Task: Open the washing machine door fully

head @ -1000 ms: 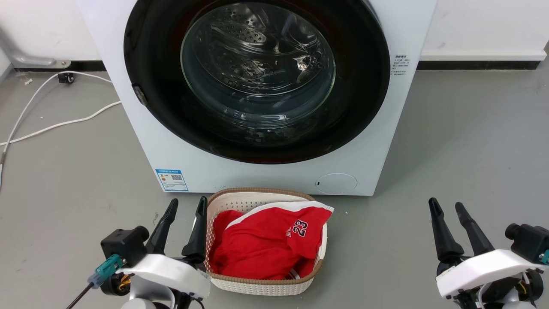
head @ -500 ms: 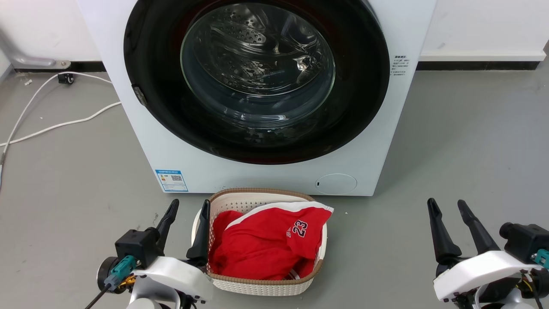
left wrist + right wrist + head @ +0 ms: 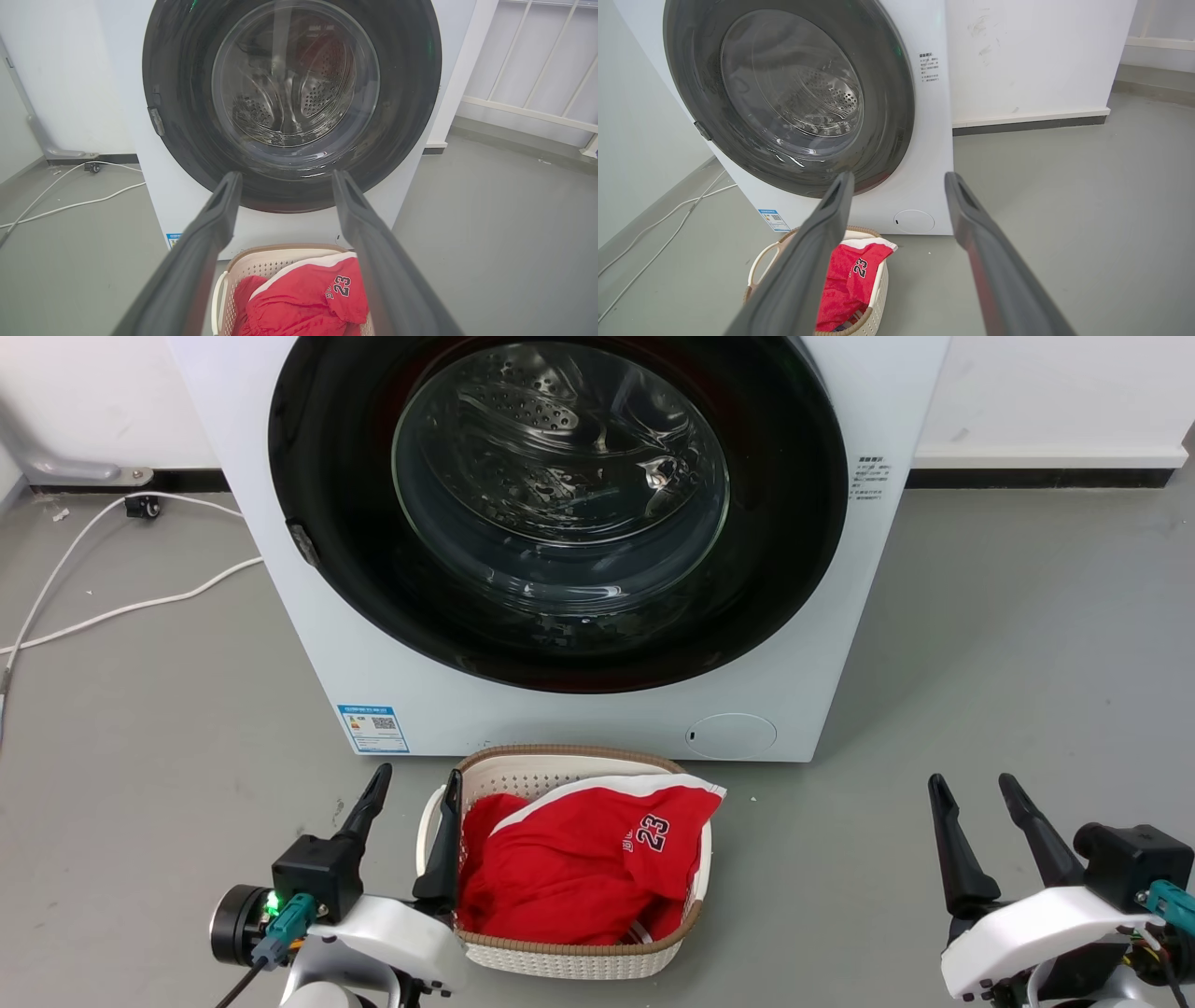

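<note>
In front of the robot, the washing machine [image 3: 579, 719] stands on the grey floor [image 3: 1027, 663], white front facing the head camera. The washing machine door [image 3: 560, 504] is closed and sits flat against the front. Its black ring spans nearly the full width, and the perforated drum [image 3: 551, 420] is visible through the glass. There's a small grey tab [image 3: 301, 541] on the door's left rim. Blue label [image 3: 373, 727] sits low left on the front, round flap [image 3: 732, 735] low right.

Left gripper [image 3: 417, 773]: lower left of the head view, fingers spread wide, nothing between them. It points up toward the machine and is well apart from the door. Its inner finger overlaps the left handle of the basket [image 3: 560, 959] (contact or just overlap, can't tell from here). In the left wrist view the fingers frame the lower half of the door.

Right gripper [image 3: 970, 780]: lower right, over bare floor, jaws parted and empty. It's well apart from both machine and basket. The right wrist view sees the door at an angle, to the left of its fingers.

The basket is on the floor just in front of the machine, between the two grippers. A red garment [image 3: 579, 868] with "23" on it is piled inside. A white cable [image 3: 121, 609] runs across the floor left of the machine.
</note>
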### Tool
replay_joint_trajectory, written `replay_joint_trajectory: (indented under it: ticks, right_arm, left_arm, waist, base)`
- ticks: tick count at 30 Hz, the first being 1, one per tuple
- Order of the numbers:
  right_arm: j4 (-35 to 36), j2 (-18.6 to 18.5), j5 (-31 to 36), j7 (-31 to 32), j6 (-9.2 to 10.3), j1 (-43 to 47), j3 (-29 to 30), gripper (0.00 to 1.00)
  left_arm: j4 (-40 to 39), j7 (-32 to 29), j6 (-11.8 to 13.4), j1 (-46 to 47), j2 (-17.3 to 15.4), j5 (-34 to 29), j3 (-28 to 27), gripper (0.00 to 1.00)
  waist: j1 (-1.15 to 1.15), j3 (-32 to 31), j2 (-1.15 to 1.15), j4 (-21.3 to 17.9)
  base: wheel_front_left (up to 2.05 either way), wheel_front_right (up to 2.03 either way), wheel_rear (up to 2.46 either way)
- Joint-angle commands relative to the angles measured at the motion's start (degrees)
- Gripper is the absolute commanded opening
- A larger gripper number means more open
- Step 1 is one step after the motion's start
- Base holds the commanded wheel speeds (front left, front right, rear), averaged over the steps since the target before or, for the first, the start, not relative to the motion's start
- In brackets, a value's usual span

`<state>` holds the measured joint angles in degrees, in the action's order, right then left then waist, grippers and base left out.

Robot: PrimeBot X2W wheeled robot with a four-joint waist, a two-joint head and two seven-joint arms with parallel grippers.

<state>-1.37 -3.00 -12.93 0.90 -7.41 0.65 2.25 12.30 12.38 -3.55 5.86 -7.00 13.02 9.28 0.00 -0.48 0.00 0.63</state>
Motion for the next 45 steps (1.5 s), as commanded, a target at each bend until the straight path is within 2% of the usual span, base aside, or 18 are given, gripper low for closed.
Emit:
replay_joint_trajectory:
  ticks: [1,22,31,45]
  right_arm:
    - [0.45,0.16,1.26,-0.01,-0.11,0.24,0.1,1.0]
    - [-1.41,0.16,7.04,-1.28,-0.13,0.48,-0.1,1.0]
    - [-2.54,0.16,5.35,-2.0,-0.14,0.08,0.02,1.0]
    - [-3.75,0.16,6.42,-2.82,-0.14,-1.04,0.2,1.0]
  left_arm:
    - [0.09,0.6,0.05,0.67,-0.09,-1.17,0.19,1.0]
    - [3.76,2.73,-1.11,1.35,1.48,-5.8,-0.97,1.0]
    - [5.16,2.84,-1.76,1.47,2.11,-4.32,-2.05,1.0]
    - [6.08,2.84,-2.41,1.89,2.53,-4.23,-2.66,1.0]
  waist:
    - [0.0,-0.01,0.0,0.03]
    - [0.0,-0.06,0.0,0.34]
    - [0.0,0.01,0.0,0.47]
    - [0.0,0.15,0.0,0.42]
  base:
    - [0.0,0.0,0.0]
    - [0.0,0.0,0.0]
    - [0.0,0.0,0.0]
    - [0.0,0.0,0.0]
